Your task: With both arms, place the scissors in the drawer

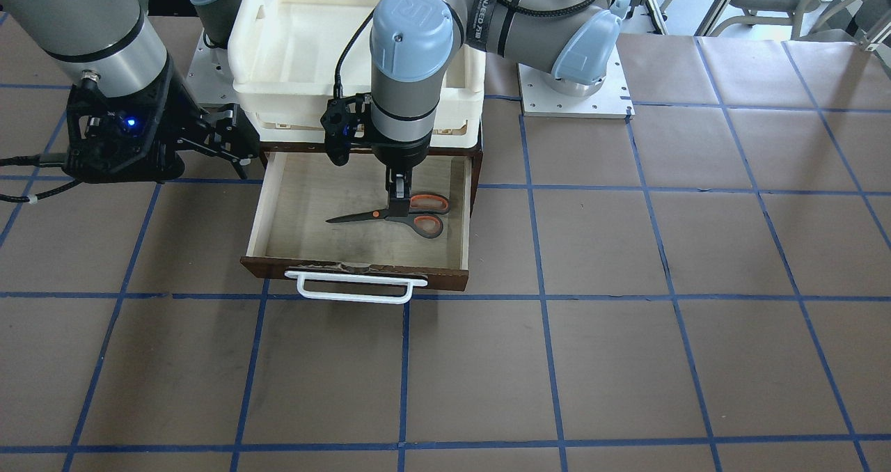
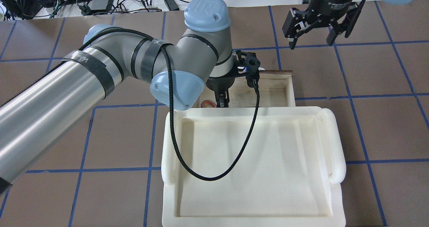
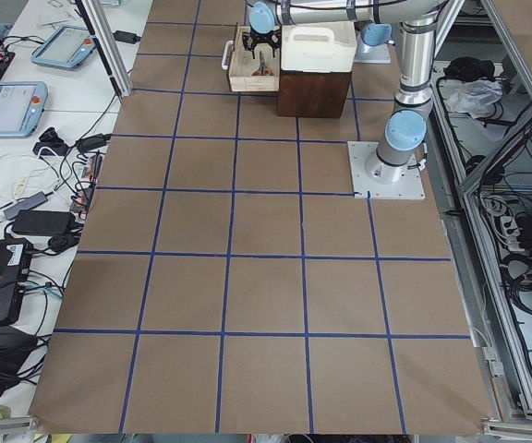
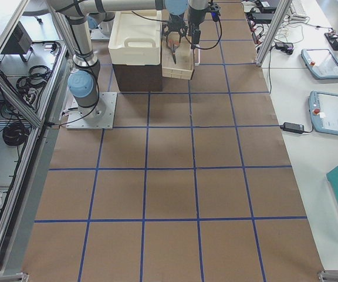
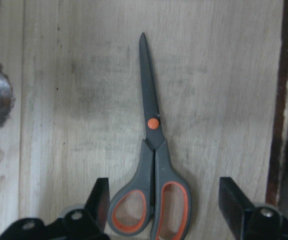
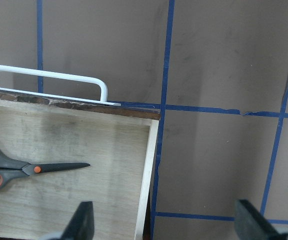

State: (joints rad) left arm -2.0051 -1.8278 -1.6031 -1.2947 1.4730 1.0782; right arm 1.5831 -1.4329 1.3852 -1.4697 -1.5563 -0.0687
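Straddling the scissors (image 5: 153,145) in the drawer (image 1: 269,200), left claw (image 5: 166,192) gapes (tray (image 2: 254,166) above); right claw (image 2: 311,39) spread, empty.

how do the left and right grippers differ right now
Position: the left gripper is down inside the drawer; the right gripper hangs beside the drawer, over the table.
Pose: the left gripper points straight down; the right gripper does too.
Contents: the left gripper's fingers stand either side of the scissors handles without touching them; the right gripper holds nothing.
Both are open.
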